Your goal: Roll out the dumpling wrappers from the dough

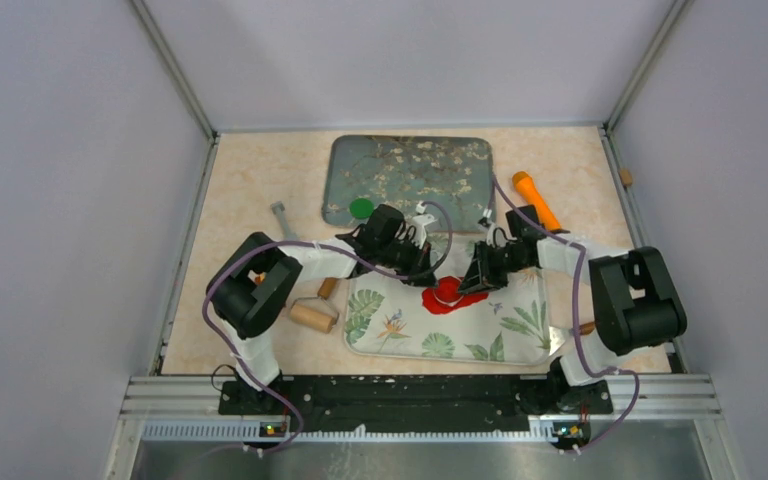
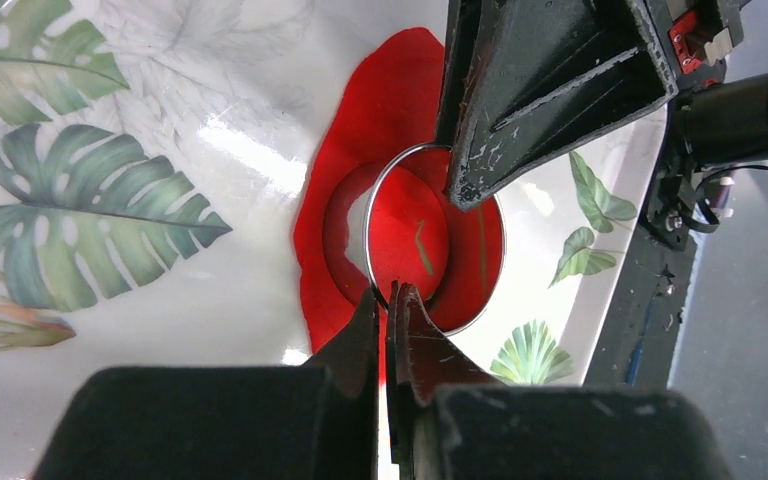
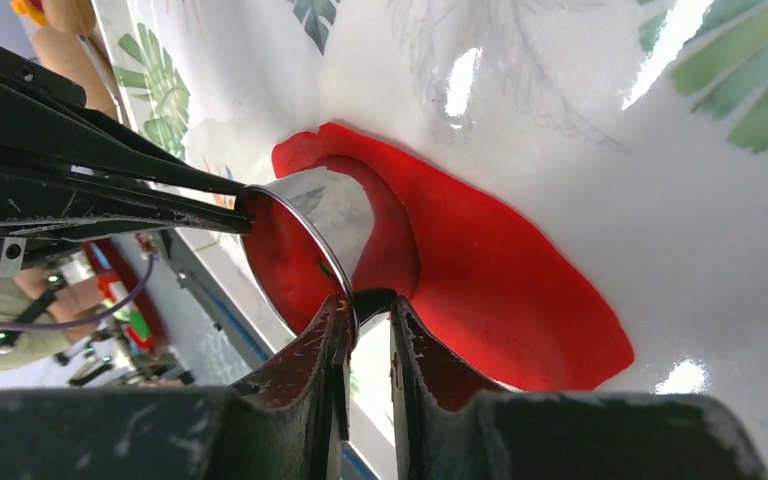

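nearest the arm bases, the leaf-print mat carries the ragged red dough sheet. on that sheet both arms meet at a metal ring cutter. the left gripper is clamped fully closed on the ring's thin wall, and the right gripper pinches the opposite wall with its jaws nearly closed, likely so two grips can steady the ring and work it through the dough. the red wrapper fills the ring, which sits tipped off level; being round, it has no long axis. beyond, the green wrapper lies flat on the patterned tray.
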